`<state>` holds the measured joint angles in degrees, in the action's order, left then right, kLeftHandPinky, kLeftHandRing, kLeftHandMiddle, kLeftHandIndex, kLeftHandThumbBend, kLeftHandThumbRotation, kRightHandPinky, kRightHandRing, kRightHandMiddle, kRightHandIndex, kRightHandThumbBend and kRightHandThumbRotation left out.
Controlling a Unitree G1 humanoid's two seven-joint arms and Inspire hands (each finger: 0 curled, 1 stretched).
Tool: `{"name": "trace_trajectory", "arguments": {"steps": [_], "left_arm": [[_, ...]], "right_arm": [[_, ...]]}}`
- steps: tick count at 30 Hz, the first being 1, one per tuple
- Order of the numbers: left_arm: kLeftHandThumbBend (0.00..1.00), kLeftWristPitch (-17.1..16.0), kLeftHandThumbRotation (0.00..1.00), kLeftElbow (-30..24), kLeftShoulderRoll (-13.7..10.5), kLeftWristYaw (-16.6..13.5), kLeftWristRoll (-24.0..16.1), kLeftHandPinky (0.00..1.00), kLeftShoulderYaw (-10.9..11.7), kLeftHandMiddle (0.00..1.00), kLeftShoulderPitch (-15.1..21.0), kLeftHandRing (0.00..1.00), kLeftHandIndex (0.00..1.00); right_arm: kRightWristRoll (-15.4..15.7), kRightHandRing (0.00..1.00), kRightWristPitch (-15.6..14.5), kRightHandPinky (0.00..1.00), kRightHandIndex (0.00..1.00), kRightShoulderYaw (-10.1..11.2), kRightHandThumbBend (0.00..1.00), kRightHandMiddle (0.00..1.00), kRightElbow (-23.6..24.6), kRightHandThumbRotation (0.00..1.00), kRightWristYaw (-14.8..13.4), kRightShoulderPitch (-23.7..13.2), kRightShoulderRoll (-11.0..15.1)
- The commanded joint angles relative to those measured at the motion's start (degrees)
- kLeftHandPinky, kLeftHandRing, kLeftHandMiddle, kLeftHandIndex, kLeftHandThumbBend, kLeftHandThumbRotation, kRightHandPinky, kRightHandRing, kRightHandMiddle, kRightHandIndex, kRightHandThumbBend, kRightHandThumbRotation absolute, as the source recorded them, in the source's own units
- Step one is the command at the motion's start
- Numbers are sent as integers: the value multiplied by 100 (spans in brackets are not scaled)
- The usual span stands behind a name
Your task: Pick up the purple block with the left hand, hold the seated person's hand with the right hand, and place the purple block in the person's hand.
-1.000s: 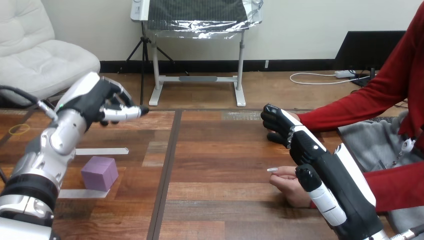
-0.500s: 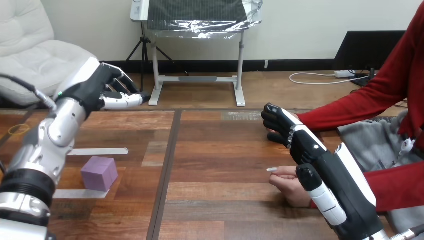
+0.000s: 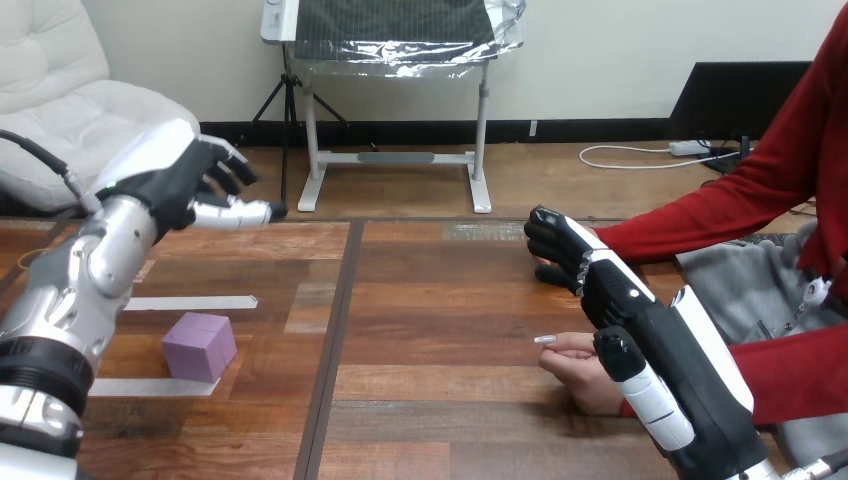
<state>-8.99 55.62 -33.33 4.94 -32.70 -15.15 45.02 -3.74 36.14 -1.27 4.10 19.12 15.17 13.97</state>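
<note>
Counter (image 3: 440, 330): brown wood planks, with a dark seam (image 3: 335, 340) running from far to near, left of the middle.
Block (image 3: 199, 346): a purple cube, flat on the counter's left part on the robot's side, with nothing touching it.
Tape strips: two pale strips flat on the counter, one (image 3: 195, 302) just beyond the block, the other (image 3: 150, 387) along the block's near edge and touching it.
Left arm (image 3: 80, 290): the silver forearm rises from the lower left edge, slanting up and away.
Left hand (image 3: 185, 185): raised over the counter's far left part, above and beyond the block and well apart from it. Its fingers are about half open and still bent, the thumb points toward the view's right, and it holds nothing.
Right arm (image 3: 720, 400): comes in from the lower right corner, pointing away and leftward.
Right hand (image 3: 620, 295): low over the counter's right part, white shells facing up, lying between the person's two hands. Whether it grips anything cannot be told.
Person's far hand (image 3: 541, 268): mostly hidden under the right hand's far end, with a sliver showing at its edge.
Person's near hand (image 3: 575, 365): on the counter, loosely curled, just beside the right hand's near side. Contact cannot be told.
Spacing: the block lies left of the seam and both of the person's hands lie right of it, well apart.
</note>
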Motion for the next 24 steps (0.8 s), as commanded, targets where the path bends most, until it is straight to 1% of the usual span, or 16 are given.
{"name": "trace_trajectory", "arguments": {"steps": [1, 7, 11, 17, 24], "left_arm": [[74, 82, 53, -23, -67, -3, -219, 69, -252, 81, 58, 78, 79], [77, 193, 52, 102, 2, -36, -320, 69, -343, 83, 38, 80, 82], [78, 203, 50, 189, 15, -113, -475, 69, -505, 83, 21, 80, 82], [79, 265, 51, 317, 60, -186, -627, 68, -671, 83, 9, 79, 82], [80, 293, 53, 517, 129, -285, -667, 68, -756, 82, 5, 79, 82]], "right_arm": [[-29, 93, 96, 89, 93, 96, 72, 93, 70, 100, -75, -402, -4], [-62, 93, 83, 89, 93, 87, 72, 93, 76, 100, -48, -400, 3], [-76, 93, 99, 89, 92, 90, 72, 93, 63, 100, -22, -403, 27], [-39, 93, 135, 89, 92, 110, 73, 93, 46, 100, -40, -406, 35], [-9, 92, 142, 90, 92, 126, 73, 92, 67, 100, -39, -405, 55]]}}
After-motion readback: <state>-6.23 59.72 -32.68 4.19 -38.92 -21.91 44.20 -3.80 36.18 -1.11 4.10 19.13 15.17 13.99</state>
